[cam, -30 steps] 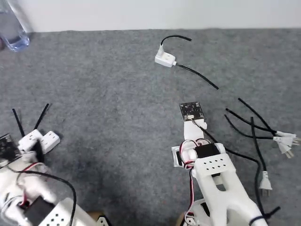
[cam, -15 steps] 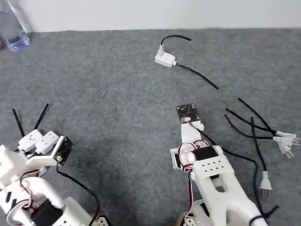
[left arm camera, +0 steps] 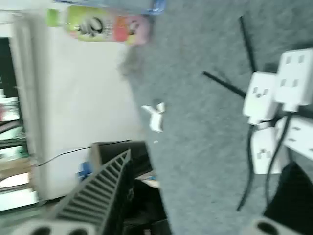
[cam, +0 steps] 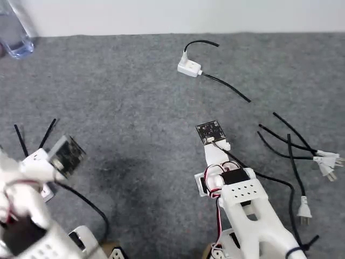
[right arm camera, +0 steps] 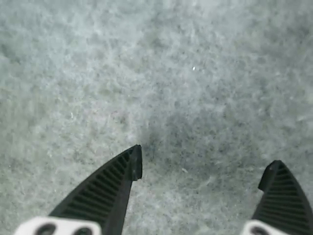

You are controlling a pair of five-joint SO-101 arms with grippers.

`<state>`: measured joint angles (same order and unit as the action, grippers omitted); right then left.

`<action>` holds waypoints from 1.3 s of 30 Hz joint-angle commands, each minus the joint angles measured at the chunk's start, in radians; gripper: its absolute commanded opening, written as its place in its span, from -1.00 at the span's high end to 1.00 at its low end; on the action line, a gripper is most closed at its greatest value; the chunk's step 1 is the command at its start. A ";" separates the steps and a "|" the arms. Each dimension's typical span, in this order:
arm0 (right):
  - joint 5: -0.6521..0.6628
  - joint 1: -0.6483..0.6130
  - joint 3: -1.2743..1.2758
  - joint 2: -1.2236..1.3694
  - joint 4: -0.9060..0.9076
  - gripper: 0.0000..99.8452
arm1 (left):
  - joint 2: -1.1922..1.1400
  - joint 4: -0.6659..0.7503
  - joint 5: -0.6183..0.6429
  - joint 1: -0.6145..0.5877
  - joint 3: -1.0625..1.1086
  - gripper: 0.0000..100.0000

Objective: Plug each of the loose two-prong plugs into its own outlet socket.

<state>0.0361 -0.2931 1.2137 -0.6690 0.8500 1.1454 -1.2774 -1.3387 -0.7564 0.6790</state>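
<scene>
A clear bottle (cam: 13, 32) stands in the far left corner of the grey desk (cam: 124, 97). At the near left edge the left arm (cam: 27, 216) is raised above a group of white outlet sockets (cam: 36, 158), which lie touching each other, with thin black cords (cam: 20, 139) going away from them. In the left wrist view the sockets (left arm camera: 259, 93) lie flat, slots facing up. The left gripper (left arm camera: 208, 164) is spread wide and holds nothing. A small white scrap (left arm camera: 155, 117) lies on the desk apart from the sockets.

In the far middle lies 1 more single socket (cam: 188, 67), with 2 black cords leaving it, well apart from both arms.

The right arm (cam: 242, 199) is low over the middle of the desk. The right gripper (right arm camera: 200, 169) is spread, with bare grey surface between its fingers (right arm camera: 112, 191), pinching nothing.

At the right edge 3 loose plugs are on the desk: 2 plugs (cam: 326, 161) just beside each other, and a third plug (cam: 304, 208) nearer, each on a black cord. They are well apart from every socket.
</scene>
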 commanded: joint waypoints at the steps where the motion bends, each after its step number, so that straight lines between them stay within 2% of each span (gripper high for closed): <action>1: 0.012 -0.004 0.008 -0.016 -0.042 0.26 | -0.299 -0.100 0.083 0.035 -0.222 0.15; 6: 0.012 -0.004 0.011 -0.016 -0.054 0.26 | -0.601 -0.196 0.103 0.035 -0.426 0.15; 12: 0.014 -0.004 0.011 -0.016 -0.054 0.26 | -0.844 -0.265 0.101 0.064 -0.555 0.15; 24: 0.014 -0.004 0.026 -0.016 -0.096 0.26 | -1.221 -0.269 0.101 0.109 -0.572 0.15; 39: 0.015 -0.025 0.026 -0.016 -0.096 0.26 | -1.488 -0.023 0.100 0.106 -0.572 0.15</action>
<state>0.0391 -0.3038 1.2490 -0.6690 0.7702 -0.3230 -1.3403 -1.2467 -0.6536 0.1389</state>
